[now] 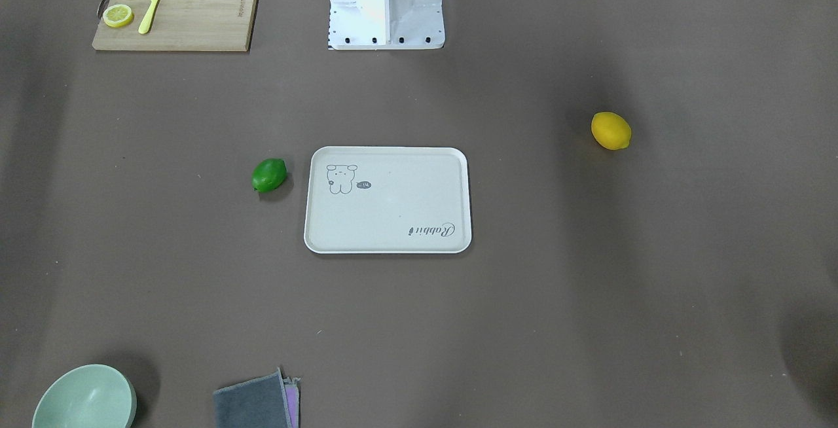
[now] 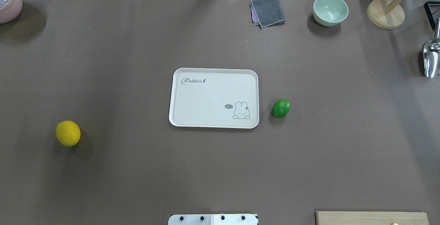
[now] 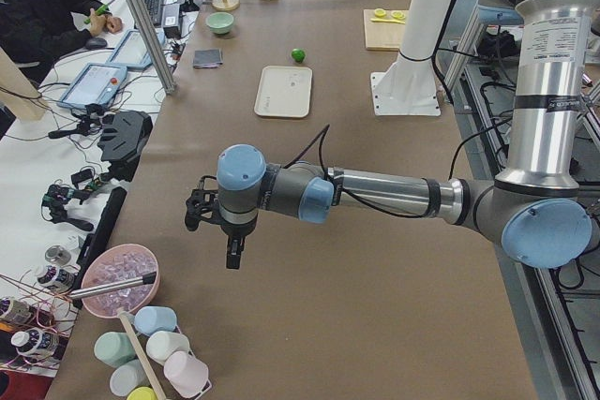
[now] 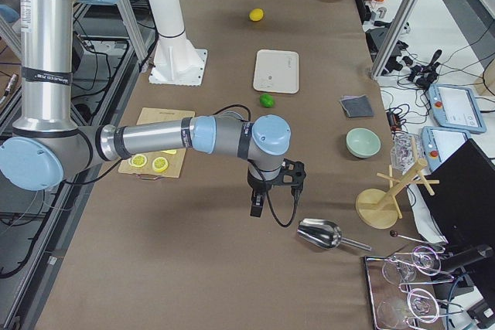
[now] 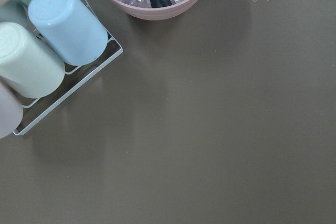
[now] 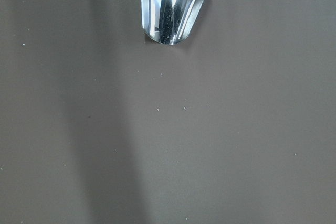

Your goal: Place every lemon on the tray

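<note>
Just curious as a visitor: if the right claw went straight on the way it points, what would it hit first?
Probably the bare table: the right gripper points straight down, and the metal scoop seems to lie just off that line.

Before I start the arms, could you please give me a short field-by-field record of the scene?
tray: mid-table, no lemon on it
yellow lemon: on the table, far to the tray's left (robot's side)
green lemon: on the table, just right of the tray, not touching
left gripper: above bare table near pink bowl; open or shut unclear
right gripper: above bare table near scoop; open or shut unclear
task: neither lemon placed yet
</note>
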